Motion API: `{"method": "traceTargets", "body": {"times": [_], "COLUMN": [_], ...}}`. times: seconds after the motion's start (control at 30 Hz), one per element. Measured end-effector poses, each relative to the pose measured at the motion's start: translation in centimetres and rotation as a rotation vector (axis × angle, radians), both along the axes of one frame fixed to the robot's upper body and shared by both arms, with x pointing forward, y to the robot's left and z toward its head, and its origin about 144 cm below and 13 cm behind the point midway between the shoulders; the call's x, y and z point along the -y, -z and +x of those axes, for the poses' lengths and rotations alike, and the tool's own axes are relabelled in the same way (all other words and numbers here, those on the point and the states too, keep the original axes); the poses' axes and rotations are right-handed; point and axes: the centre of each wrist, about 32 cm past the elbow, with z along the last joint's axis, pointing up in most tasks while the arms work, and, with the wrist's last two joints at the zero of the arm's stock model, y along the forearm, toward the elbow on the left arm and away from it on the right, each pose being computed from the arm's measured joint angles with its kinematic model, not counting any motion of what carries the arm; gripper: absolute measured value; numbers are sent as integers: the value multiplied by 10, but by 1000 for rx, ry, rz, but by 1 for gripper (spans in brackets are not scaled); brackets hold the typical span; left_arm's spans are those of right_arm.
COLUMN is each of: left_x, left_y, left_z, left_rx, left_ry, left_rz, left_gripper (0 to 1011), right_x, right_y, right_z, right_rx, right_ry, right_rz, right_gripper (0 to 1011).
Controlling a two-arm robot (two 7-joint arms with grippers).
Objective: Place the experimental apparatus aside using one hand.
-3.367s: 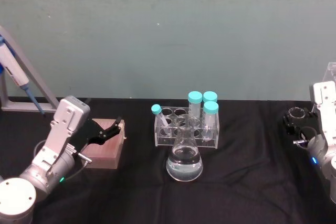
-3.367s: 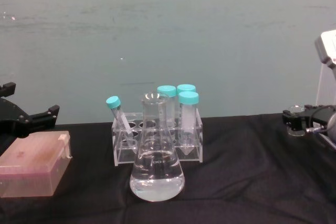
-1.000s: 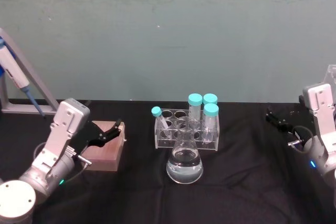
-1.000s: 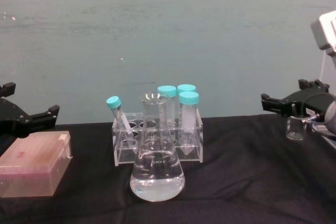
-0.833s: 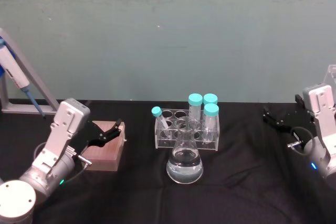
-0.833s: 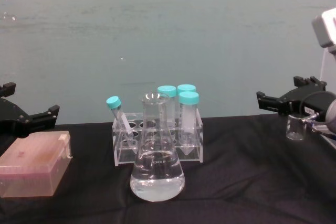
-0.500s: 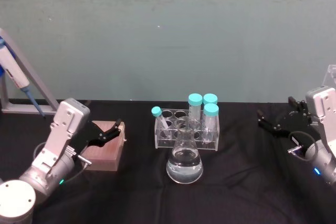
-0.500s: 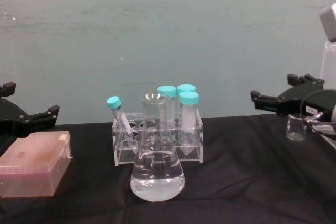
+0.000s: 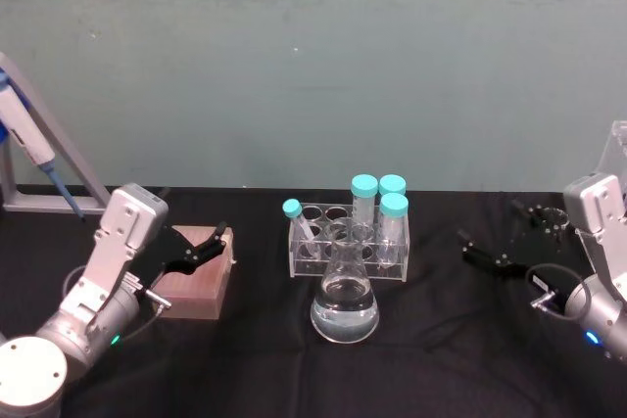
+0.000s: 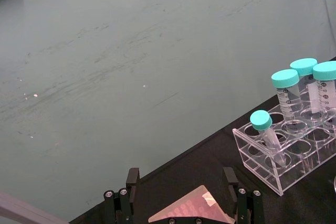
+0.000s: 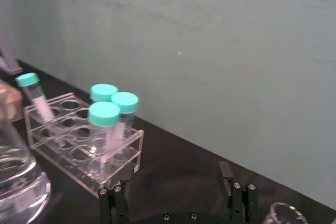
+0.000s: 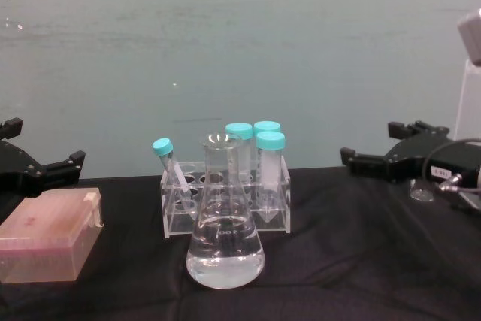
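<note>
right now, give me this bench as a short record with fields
flask: conical flask, upright, clear liquid, centre front
rack: tube rack behind the flask, four teal-capped tubes, one tilted
beaker: small beaker, far right
box: pink box, left side
left arm: left gripper open, over the pink box
right arm: right gripper open, holding nothing, between rack and beaker

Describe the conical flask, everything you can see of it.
The flask is clear glass, with a wide conical base, a narrow straight neck and an open, unstoppered mouth. Clear liquid fills its lower part. It stands upright on the black cloth, just in front of the tube rack. Nothing holds it.
</note>
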Motion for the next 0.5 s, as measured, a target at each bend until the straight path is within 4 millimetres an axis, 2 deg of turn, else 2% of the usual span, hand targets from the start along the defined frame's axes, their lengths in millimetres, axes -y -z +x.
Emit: {"method": "traceTargets", "body": {"times": [0.5], "left_x": [0], "left_y": [0], "left_z": [0], "left_rx": [0], "left_ry": [0], "left_rz": [0], "left_gripper": [1000], "right_x": [-7], "right_y": [0], "right_z": [3], "right_rx": [-37], "right_ry": [-122], "right_rz": [4], "right_gripper": [1000]}}
